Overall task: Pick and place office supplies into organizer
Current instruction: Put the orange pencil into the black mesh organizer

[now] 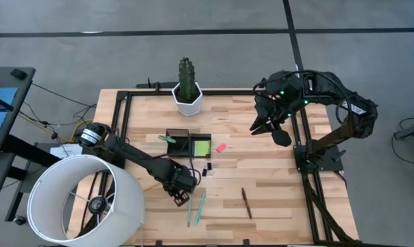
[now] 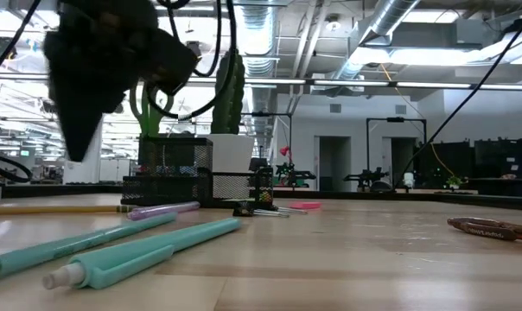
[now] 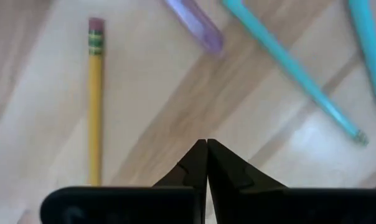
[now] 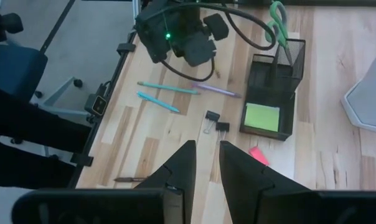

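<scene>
Small black rectangular mesh organizer [image 1: 188,144] standing mid-desk, with green-handled scissors [image 4: 277,15] upright in its tall compartment and a lime-green sticky-note pad [image 1: 201,147] lying flat in its low tray. Just beside the tray, on the right gripper's side, a pink eraser [image 1: 221,147]; in front of the tray, two black binder clips [image 4: 215,121] close together on the light wooden desk [image 1: 262,185]. Farther out toward the desk's front edge, two teal pens [image 1: 197,208] lying side by side, a translucent purple pen [image 3: 194,25] and a yellow pencil with a pink eraser tip [image 3: 95,99], all loose on the wood just ahead of the left gripper [image 1: 180,197]. Off alone between the teal pens and the right arm's base, a dark brown pen [image 1: 247,203]. Left gripper low over the desk beside the teal pens, its two dark fingers [image 3: 191,165] pressed together tip to tip, nothing pinched between them, the pencil to one side and the purple and teal pens beyond the tips. Right gripper [image 1: 267,125] raised well apart from the organizer, over the desk's far right part, fingers [image 4: 182,165] held slightly apart and carrying nothing. Behind the organizer, a white hexagonal pot holding a green cactus [image 1: 187,88]; beside the left arm, a large white round lampshade [image 1: 83,199].
</scene>
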Robot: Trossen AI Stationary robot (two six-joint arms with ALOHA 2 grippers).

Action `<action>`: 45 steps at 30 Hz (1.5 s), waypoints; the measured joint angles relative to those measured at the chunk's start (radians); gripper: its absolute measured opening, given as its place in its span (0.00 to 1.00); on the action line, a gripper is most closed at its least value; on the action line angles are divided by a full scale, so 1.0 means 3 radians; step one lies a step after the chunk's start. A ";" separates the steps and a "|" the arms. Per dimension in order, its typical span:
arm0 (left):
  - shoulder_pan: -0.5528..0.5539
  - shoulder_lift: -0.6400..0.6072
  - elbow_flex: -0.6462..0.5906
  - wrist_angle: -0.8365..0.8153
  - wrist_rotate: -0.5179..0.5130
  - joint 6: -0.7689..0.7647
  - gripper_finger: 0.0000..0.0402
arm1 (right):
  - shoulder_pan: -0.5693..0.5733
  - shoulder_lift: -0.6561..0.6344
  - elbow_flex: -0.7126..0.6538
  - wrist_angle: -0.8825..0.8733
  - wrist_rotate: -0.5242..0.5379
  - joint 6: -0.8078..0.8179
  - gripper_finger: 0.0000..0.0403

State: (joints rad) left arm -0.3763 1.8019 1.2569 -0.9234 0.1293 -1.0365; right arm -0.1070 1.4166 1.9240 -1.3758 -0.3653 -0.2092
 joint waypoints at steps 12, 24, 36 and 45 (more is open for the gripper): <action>0.0154 0.0000 0.0010 -0.0141 -0.0246 0.0091 0.21 | 0.0000 0.0000 0.0000 -0.0002 -0.0009 0.0000 0.16; 0.0605 0.0000 -0.0073 -0.0490 -0.0814 0.1080 0.32 | 0.0000 0.0000 0.0000 -0.0001 -0.0008 0.0000 0.16; 0.1074 -0.0005 -0.0699 0.0149 -0.0368 0.1343 0.26 | 0.0000 0.0000 -0.0001 -0.0023 -0.0009 0.0000 0.16; 0.1115 -0.0020 -0.0747 0.0236 -0.0465 0.1369 0.28 | 0.0000 0.0000 -0.0001 -0.0025 -0.0007 -0.0006 0.16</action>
State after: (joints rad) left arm -0.0418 1.7958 1.0327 -0.8528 -0.0101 -0.6257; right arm -0.1070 1.4166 1.9236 -1.3834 -0.3672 -0.2111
